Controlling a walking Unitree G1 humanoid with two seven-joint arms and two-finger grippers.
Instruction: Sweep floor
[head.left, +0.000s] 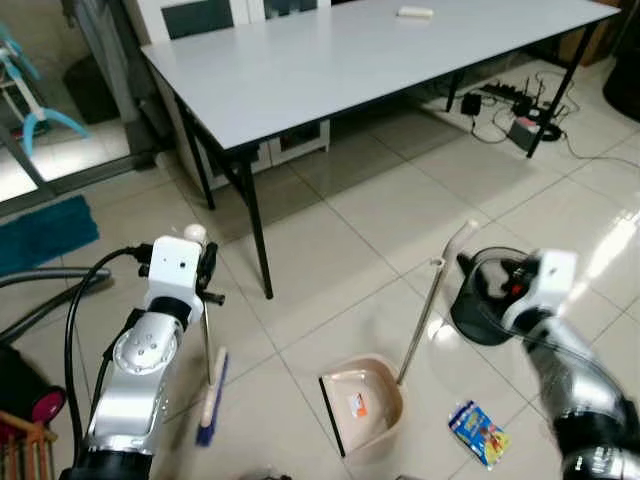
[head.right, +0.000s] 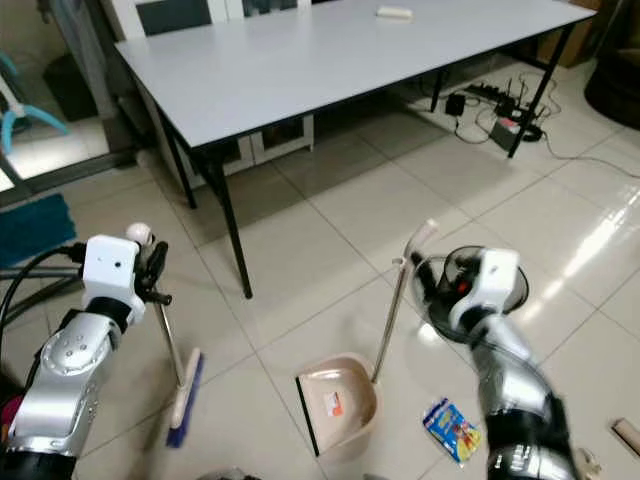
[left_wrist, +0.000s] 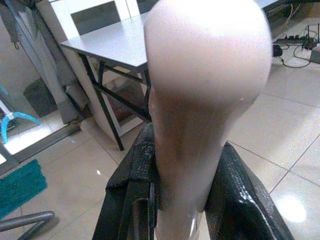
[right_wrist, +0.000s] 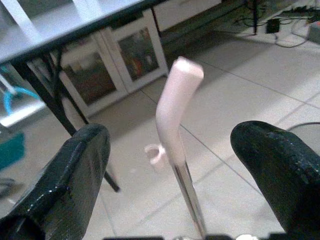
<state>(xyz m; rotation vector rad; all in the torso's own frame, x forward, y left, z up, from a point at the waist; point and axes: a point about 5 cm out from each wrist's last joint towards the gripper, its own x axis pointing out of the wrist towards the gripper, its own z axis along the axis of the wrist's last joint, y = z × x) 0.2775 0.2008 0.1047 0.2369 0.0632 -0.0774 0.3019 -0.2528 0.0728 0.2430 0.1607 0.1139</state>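
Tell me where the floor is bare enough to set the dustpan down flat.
Bare tiles lie between the table leg and the dustpan, and left of the pan toward the broom. Crowded: the blue packet right of the pan, cables under the table's far end.

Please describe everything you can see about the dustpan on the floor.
The dustpan is pale pink, plastic by its look, with a dark front lip and an orange sticker inside the scoop. It rests on the tiled floor, mouth toward the broom. A thin metal pole rises from its rear to a curved pink handle. The right gripper is open short of the handle, not touching it. A blue packet lies apart beside it.
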